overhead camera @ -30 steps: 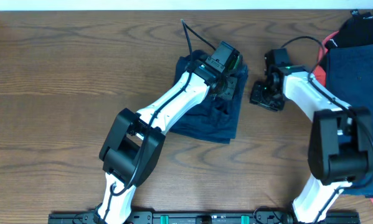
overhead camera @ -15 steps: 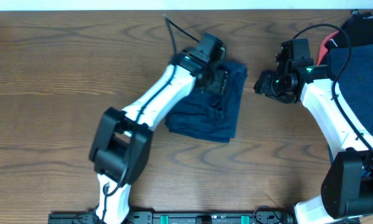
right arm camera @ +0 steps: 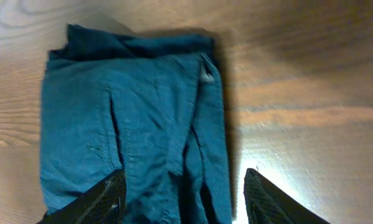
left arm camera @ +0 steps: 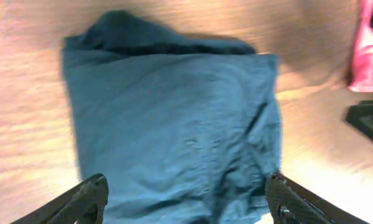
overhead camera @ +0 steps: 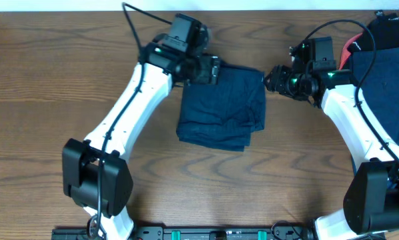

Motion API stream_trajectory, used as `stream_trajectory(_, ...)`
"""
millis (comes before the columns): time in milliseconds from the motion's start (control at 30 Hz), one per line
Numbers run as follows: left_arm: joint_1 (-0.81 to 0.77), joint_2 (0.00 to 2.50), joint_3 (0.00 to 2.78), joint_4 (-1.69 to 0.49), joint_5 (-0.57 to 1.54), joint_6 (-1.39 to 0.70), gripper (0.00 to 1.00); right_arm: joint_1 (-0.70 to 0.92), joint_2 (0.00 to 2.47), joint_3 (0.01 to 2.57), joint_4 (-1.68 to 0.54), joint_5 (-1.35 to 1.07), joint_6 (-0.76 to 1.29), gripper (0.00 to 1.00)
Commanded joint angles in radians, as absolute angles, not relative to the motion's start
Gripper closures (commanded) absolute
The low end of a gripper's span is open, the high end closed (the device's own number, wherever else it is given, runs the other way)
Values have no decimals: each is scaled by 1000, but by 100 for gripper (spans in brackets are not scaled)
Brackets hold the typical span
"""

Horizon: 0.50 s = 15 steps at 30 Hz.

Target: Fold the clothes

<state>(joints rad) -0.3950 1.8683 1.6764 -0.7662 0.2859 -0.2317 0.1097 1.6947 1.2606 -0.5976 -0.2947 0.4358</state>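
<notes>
Lying near the middle of the table (overhead camera: pixel 66 80), the folded navy garment (overhead camera: pixel 222 110) makes a rough rectangle. A rumpled under-layer pokes out along its far edge, and long creases run through the top panel. Both wrist views show loose, uneven layers along one long side, so the fold looks soft rather than settled.

The left fingers (left arm camera: pixel 93 196) are spread wide and hold nothing. From overhead they sit at the garment's far left corner. The right fingers (right arm camera: pixel 114 193) are also spread and empty, just off the far right corner. Whether either pair touches the cloth I cannot tell.

Farther right, the pile of clothes (overhead camera: pixel 389 63) waits at the table's corner, mostly navy, with a coral-red piece (overhead camera: pixel 348 47) and a black one (overhead camera: pixel 386 27) at its far end.

The main risk, as I judge it, is a fingertip catching the top layer as an arm pulls away and dragging the fold open. A second risk is the right arm pinching several limp garments at once when it reaches into the pile, since they overlap
</notes>
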Motion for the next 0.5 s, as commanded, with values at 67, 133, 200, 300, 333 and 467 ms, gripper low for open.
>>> stream_trajectory(67,-328,1882,1686,-827,311,-199,30,146,1709,1262,-566,-322,421,56)
stream_trajectory(133,-328,1890,1670,-842,392,-150,38,161,1723,1262,-534,-322,421,70)
stream_trajectory(200,-337,1897,1648,-850,447,-149,49,171,1743,1262,-493,-323,421,83)
stream_trajectory(300,-352,1911,1616,-859,460,-149,59,171,1781,1262,-436,-323,422,95)
stream_trajectory(333,-356,1919,1605,-858,460,-149,63,170,1796,1262,-420,-323,422,98)
stream_trajectory(467,-365,1959,1563,-844,460,-148,71,169,1876,1262,-346,-431,418,94)
